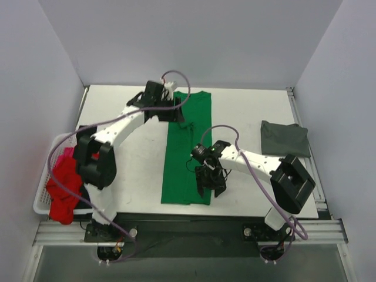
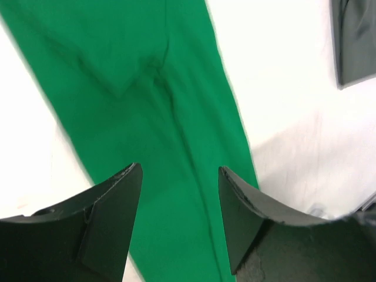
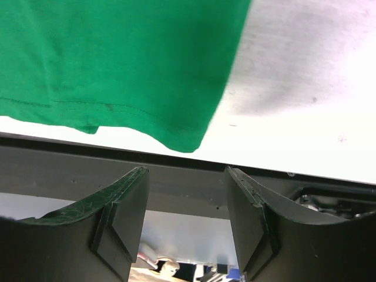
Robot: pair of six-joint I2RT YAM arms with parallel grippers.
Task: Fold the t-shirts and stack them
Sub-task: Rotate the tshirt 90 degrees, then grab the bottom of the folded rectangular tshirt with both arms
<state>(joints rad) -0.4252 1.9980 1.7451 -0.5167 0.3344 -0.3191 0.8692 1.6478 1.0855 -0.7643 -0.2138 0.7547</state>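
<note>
A white plastic basket point(image 1: 42, 197) with a lattice wall sits at 8 o'clock off the white table point(image 1: 252, 111). A crumpled red cloth point(image 1: 63, 189) spills over its near rim.

The left gripper point(image 2: 179, 173) hangs at about 12 o'clock, above the far end of the green t-shirt point(image 1: 188, 153). Its two black, wedge-shaped fingers point(image 2: 111, 205) are spread apart with nothing between them. Soft creases and a slanted fold line show in the knit cloth beneath.

The green t-shirt lies flat in the middle of the table, folded into a long, narrow strip running from 12 to 6 o'clock. Its collar end is far and its hem is at the near edge.

The right gripper point(image 3: 187, 173) hovers at about 5 o'clock, just beside the strip's near right corner. It too is released, and its scuffed black fingers point(image 3: 117, 211) hold nothing. The stitched hem and a rounded corner of the green cloth lie just beyond them, by the table's edge.

At 3 o'clock, well apart from the green strip, a dark grey shirt point(image 1: 285, 138) lies folded into a compact, roughly rectangular pad.
</note>
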